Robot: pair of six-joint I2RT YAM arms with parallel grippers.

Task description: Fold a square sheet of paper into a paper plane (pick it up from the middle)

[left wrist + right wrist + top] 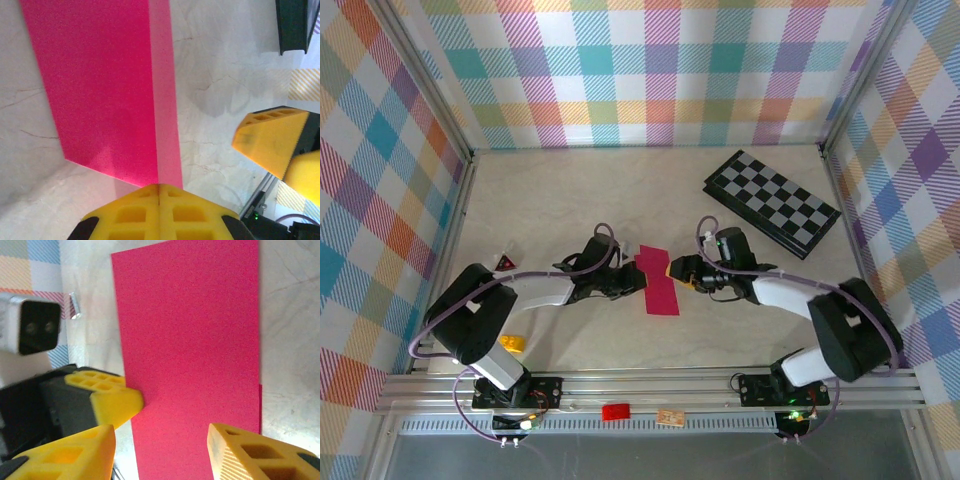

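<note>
The square sheet of paper [658,285] lies folded double at the middle of the table, a narrow pink strip. At its 9 o'clock the left gripper [159,186] is pinched tight on the edge. From 3 o'clock the right gripper [161,432] reaches over the sheet with its fingers apart. A checkerboard [772,202] sits at 2 o'clock, well apart. Past the left arm, a dark-red triangular block [504,262] is at 9 o'clock and a yellow block [512,343] at 8.
</note>
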